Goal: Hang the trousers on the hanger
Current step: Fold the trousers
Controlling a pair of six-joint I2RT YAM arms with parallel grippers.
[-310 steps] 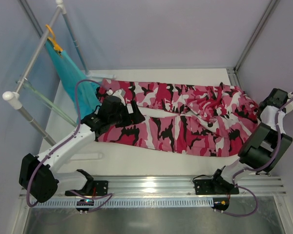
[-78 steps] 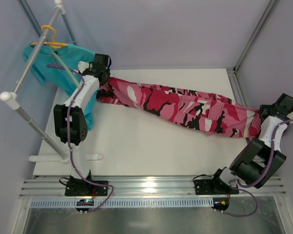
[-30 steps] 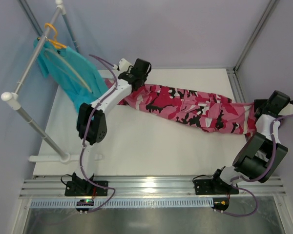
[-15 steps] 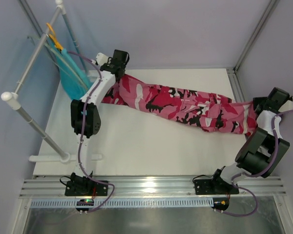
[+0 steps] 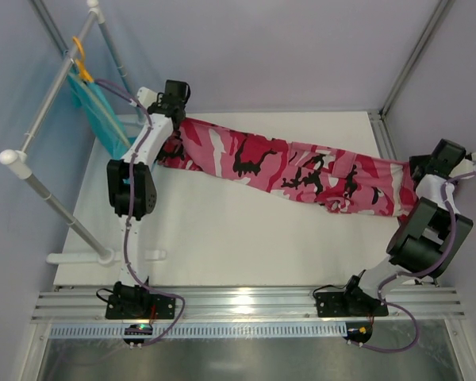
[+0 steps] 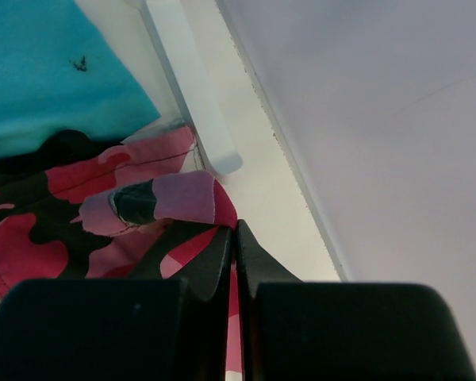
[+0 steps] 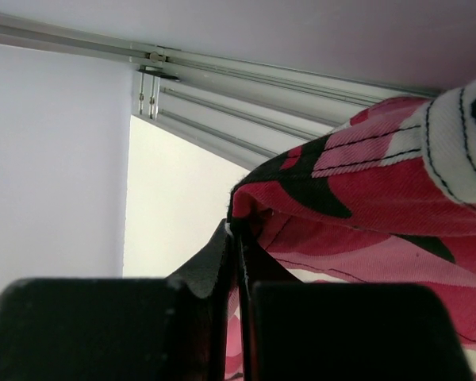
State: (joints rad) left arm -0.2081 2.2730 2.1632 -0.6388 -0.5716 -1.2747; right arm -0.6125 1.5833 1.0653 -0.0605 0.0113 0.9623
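The long cloth trousers in bright pink and red camouflage with black and white patches (image 5: 301, 163) are stretched as one long band over the white table (image 5: 222, 238). They run from the far left corner to the right side, with one gripper at each end. I cannot tell if the middle of the band touches the table or hangs a little above it.

The left gripper (image 5: 173, 111) is at the far left end. In its wrist view the two black fingers (image 6: 214, 262) are pressed together, and pink cloth is caught at their tips, so it grips the trousers. Just beside this end lies a white tube (image 6: 186, 87) on the table, along the far wall.

The right gripper (image 5: 424, 168) is at the right end, close to the right wall. In its wrist view the jaws are also closed, and they pinch the stitched edge of the trousers.

At the far left stands the white tube rack (image 5: 44, 99). An orange hanger (image 5: 81, 49) is hooked over its top rail, and a plain teal garment (image 5: 99, 111) hangs from it, near the left end of the trousers. The thin mint-green hanger I cannot make out with certainty in these views.
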